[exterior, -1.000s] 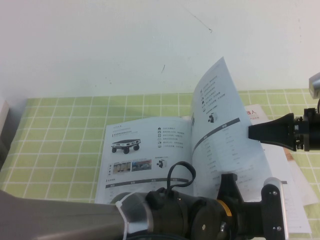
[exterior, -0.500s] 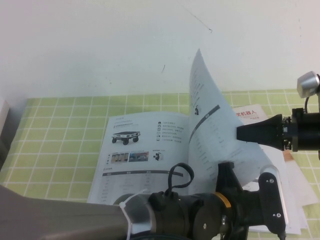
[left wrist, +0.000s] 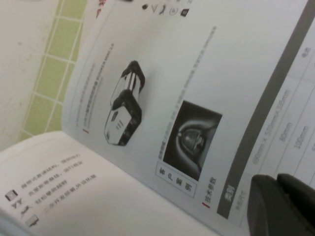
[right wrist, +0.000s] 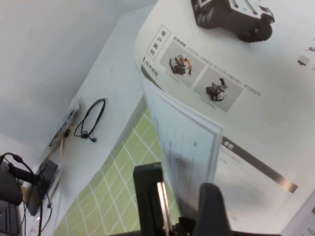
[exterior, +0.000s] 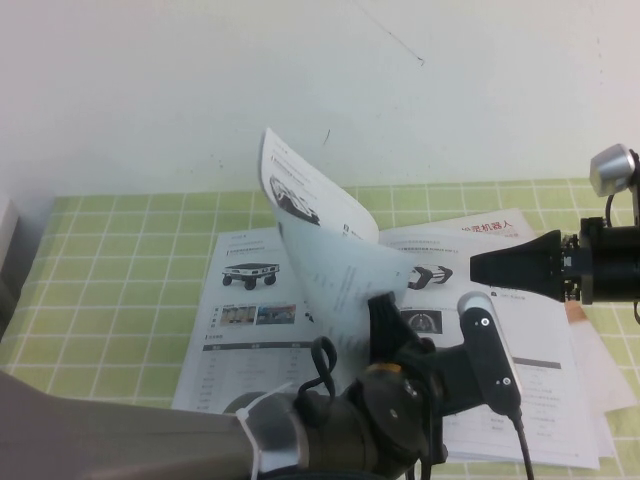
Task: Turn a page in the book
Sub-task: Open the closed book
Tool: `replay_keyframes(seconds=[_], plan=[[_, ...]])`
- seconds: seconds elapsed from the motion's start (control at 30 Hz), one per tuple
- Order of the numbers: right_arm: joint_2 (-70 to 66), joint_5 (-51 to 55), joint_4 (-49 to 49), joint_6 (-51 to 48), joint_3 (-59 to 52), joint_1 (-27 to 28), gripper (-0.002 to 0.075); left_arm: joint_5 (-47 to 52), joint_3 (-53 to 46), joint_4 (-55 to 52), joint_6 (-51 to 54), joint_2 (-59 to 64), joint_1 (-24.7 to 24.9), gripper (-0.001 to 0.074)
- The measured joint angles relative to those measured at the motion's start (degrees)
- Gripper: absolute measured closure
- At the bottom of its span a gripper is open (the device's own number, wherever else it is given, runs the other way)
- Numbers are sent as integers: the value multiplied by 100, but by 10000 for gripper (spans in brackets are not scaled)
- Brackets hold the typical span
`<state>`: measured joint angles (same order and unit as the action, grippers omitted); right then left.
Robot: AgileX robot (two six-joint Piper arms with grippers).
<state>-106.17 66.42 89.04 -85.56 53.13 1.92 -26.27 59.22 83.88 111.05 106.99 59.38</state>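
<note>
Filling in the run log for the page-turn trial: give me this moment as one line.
task: turn page | page: lifted, curling over the book | left gripper: under the page | right gripper: hovering over the right-hand page | status: mid-turn

A plain white wall (exterior: 200, 90) rises directly behind the far edge of the counter. It carries a few small dark marks and a thin diagonal scratch. The counter (exterior: 110, 290) is covered with a green-and-white grid cloth. Lighting is even and diffuse.
</note>
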Motion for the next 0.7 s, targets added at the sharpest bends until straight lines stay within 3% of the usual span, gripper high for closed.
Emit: replay_keyframes(seconds=[0.13, 0.3, 0.47, 0.7], plan=[[0, -190, -70, 0, 0, 0, 283, -99, 0, 400, 158, 0, 0, 739], [0, -1338, -647, 207, 0, 0, 316, -132, 0, 747, 192, 0, 0, 739], [0, -2380, -1282, 585, 0, 0, 471, -152, 0, 1018, 205, 0, 0, 739], [-90, -2837, -1643, 853, 0, 0, 683, -568, 0, 1392, 205, 0, 0, 739]])
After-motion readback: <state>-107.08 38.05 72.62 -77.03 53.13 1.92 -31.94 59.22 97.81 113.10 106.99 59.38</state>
